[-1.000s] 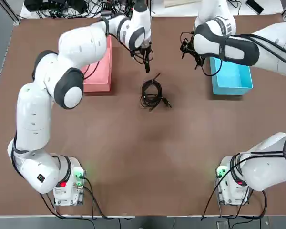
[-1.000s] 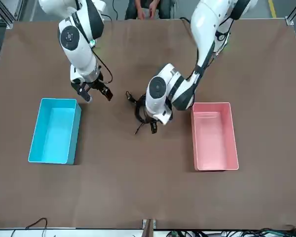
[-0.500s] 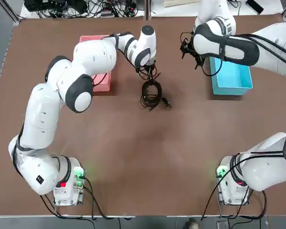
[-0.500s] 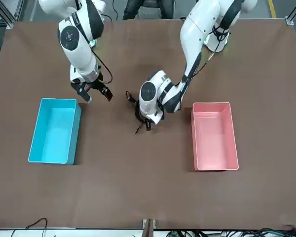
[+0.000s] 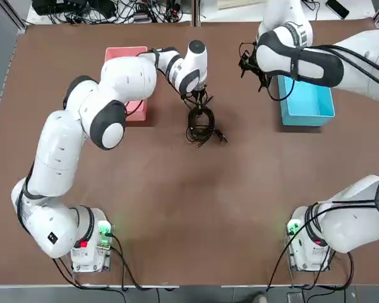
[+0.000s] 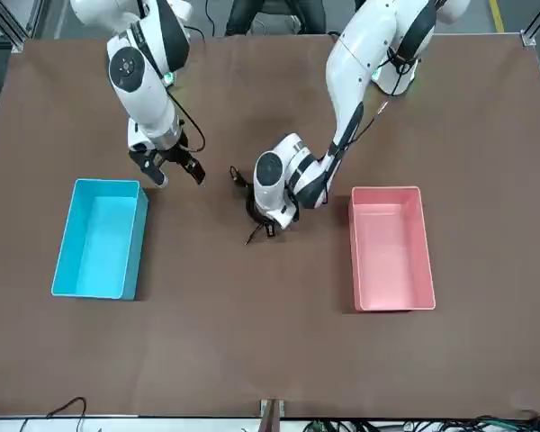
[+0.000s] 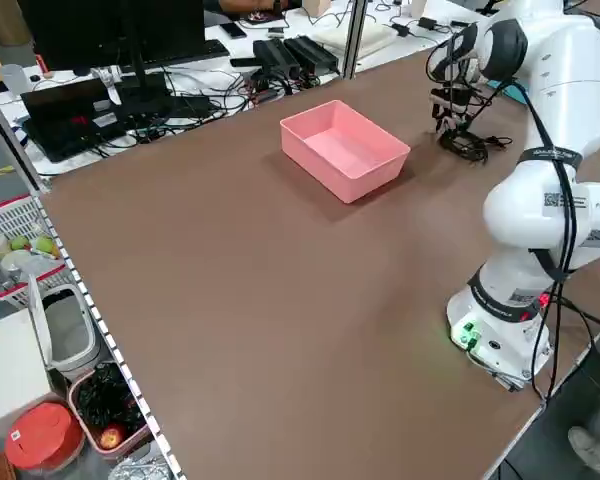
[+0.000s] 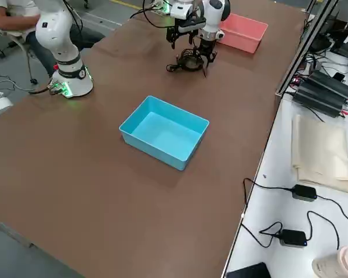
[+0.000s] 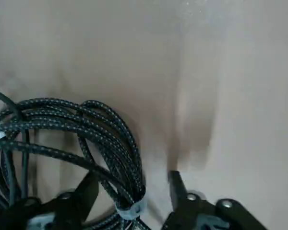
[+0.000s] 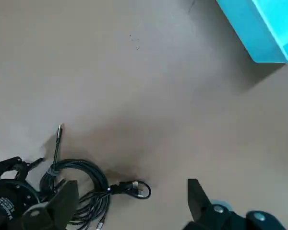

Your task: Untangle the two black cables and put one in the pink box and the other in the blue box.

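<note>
Straddling the cables' [image 9: 77, 129] outer edge, the left fingers [image 9: 175, 191] stand apart; right fingers [image 10: 199, 201] apart.

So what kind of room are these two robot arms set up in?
Probably a robotics lab or workshop: two white robot arms mounted on one brown table, a dark monitor beside it, and a desk strewn with cords and power adapters.

Two robot arms: one at the left of the top view [image 5: 50, 151], one at its upper right [image 5: 303, 50]. Two boxes: one pink [image 6: 391, 247], right in the front view, one blue [image 6: 100, 238], left there. One tangled cable bundle [image 5: 201, 125], upper middle of the top view.
</note>
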Controlling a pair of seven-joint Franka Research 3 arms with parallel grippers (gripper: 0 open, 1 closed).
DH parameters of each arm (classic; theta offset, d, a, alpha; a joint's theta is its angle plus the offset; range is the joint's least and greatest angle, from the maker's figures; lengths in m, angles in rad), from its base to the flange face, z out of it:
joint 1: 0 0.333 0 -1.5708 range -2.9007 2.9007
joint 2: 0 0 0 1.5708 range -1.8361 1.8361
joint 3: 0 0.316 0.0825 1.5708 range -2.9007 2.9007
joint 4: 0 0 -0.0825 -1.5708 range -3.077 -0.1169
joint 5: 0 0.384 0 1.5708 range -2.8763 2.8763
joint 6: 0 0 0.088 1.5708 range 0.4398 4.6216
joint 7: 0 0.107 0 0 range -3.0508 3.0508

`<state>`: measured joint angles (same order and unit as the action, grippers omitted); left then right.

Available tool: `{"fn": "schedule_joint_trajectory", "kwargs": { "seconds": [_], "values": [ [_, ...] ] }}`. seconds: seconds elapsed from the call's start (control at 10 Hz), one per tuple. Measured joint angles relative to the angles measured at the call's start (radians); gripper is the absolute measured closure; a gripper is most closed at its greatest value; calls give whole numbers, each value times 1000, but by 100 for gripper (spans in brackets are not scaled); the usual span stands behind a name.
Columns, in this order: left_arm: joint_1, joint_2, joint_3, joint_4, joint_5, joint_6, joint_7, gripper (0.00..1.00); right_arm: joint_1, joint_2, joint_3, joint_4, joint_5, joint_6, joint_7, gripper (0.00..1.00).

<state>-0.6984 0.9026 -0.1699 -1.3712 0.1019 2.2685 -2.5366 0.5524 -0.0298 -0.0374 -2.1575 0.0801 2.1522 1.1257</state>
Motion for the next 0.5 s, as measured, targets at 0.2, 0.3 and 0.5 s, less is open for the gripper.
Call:
{"fn": "schedule_joint_trajectory", "kwargs": {
  "seconds": [0.2, 0.3, 0.5],
  "values": [
    [-6, 5, 1, 1, 20, 4, -1, 68, 0, 0, 0, 0, 0, 0, 5, 0],
    [-6, 4, 1, 1, 29, 5, -1, 81, 0, 0, 0, 0, 0, 0, 6, 0],
    [-6, 4, 1, 2, 33, 5, -1, 83, 0, -1, 0, 0, 1, 1, 13, 0]
  ]
}}
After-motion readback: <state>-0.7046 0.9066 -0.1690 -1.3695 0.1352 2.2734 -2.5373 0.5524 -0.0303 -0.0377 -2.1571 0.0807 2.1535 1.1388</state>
